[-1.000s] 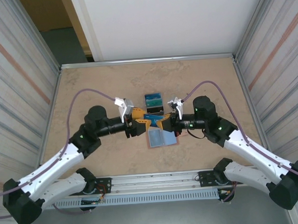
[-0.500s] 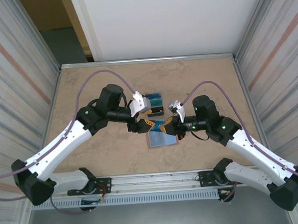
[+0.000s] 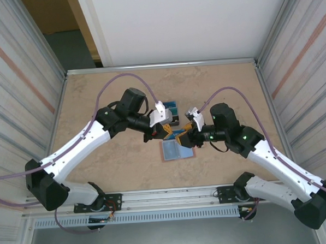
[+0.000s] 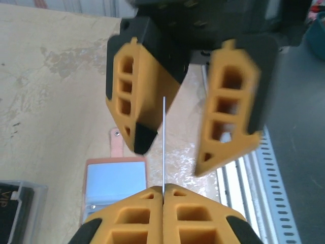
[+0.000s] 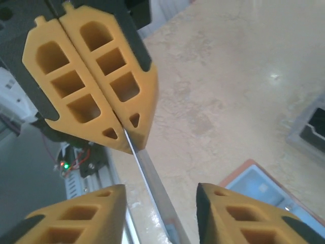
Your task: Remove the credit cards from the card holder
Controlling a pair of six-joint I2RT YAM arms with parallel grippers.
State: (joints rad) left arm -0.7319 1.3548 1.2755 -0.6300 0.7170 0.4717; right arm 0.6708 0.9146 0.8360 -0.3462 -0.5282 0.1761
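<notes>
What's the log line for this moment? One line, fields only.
step: mid-air handover | left gripper: shut on credit card | right gripper: open, astride the card | card holder: lying open on table

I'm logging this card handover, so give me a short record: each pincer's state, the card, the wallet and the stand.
left pincer: shut on the card's edge
right pincer: open, one finger on each side of the card, gaps visible
card: seen edge-on, held off the table by the left pincer
wallet: lying open on the table under the pincers, light blue inside facing up
stand: dark, just behind the pincers, teal cards in it
</notes>
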